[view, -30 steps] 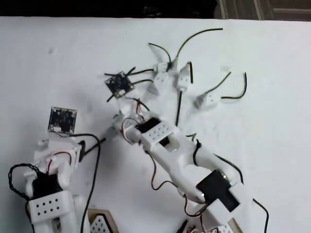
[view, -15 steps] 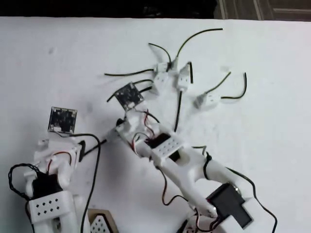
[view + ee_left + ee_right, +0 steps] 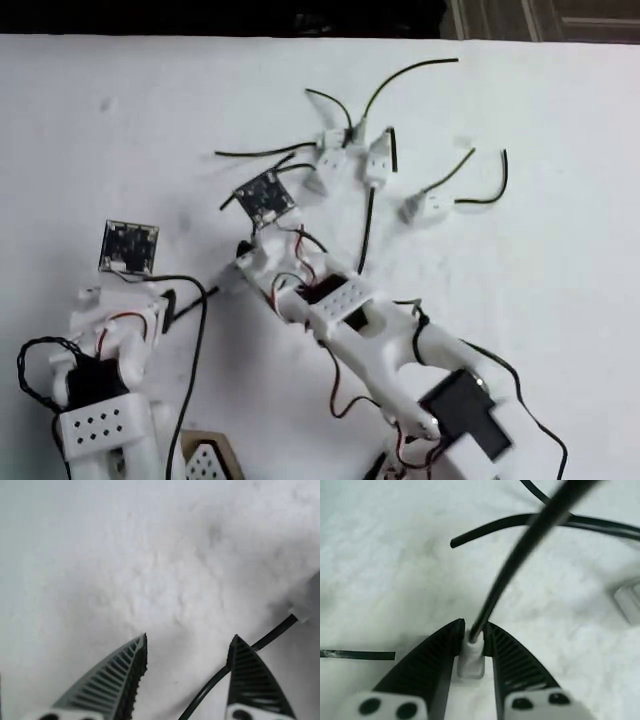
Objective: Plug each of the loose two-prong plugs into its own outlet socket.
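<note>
At the left, we note the left socket [image 3: 128,246] lying flat on the table [image 3: 80,120]. The left gripper [image 3: 190,639] sits just on the near side of it, toward the arm bases. Its fingers are spread and hold nothing, and a cable [image 3: 270,635] passes beside one fingertip.

At centre, the right gripper [image 3: 474,627] has its fingers closed on a plug [image 3: 470,662], with the white body pinched between them. The lead [image 3: 530,530] rises from the plug back toward the wrist, so the plug's long axis lies along the fingers. The prongs are hidden and we cannot tell which way they face.

The centre socket [image 3: 265,197] lies right beside these fingertips, on their left in the right wrist view. We cannot tell whether it touches them. We judge the right arm far nearer to this socket than the left, and that the coming move depends on bringing the plug's axis square to the socket face.

Further right, plugs already joined to sockets lie with their leads, well apart from both grippers.
</note>
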